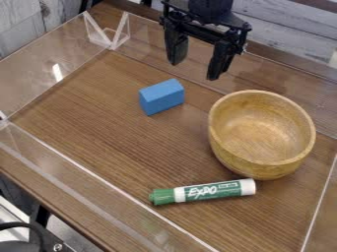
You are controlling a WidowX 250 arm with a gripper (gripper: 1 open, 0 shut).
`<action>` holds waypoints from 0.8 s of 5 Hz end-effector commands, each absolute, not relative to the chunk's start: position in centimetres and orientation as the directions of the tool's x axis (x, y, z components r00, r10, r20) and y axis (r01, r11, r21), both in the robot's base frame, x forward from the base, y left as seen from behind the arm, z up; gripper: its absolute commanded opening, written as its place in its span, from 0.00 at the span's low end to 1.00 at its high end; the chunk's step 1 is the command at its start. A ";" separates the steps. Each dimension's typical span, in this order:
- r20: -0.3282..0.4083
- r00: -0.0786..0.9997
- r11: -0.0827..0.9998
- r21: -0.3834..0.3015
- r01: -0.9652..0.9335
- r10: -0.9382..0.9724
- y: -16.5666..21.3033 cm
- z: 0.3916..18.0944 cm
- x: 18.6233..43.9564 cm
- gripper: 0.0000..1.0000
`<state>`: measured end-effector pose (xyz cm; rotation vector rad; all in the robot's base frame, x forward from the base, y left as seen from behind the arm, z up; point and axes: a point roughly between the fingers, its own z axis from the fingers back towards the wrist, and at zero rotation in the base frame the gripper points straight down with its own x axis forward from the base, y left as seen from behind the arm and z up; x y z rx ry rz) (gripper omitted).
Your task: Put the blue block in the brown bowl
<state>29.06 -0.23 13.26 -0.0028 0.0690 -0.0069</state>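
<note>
The blue block [162, 95] lies flat on the wooden table, left of centre. To its right stands the brown bowl [262, 133], upright, with nothing inside it. My gripper [196, 57] hangs above the table at the back, behind and a little to the right of the block. Its dark fingers [172, 48] point down and stand apart, open, with nothing between them. It touches neither the block nor the bowl.
A green-and-white Expo marker [202, 192] lies near the front edge, below the bowl. Clear acrylic walls [53, 157] ring the table [93, 108], with a clear bracket [105, 34] at the back left corner.
</note>
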 end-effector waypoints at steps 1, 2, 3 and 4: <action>-0.078 0.990 0.993 -0.001 0.119 -0.119 0.3 12.5 28.9 1.00; -0.076 0.964 0.967 0.005 0.256 -0.255 1.0 11.7 28.7 1.00; -0.072 0.935 0.937 0.007 0.348 -0.347 1.5 11.0 28.6 1.00; -0.064 0.909 0.911 0.019 0.413 -0.411 2.1 10.2 28.4 1.00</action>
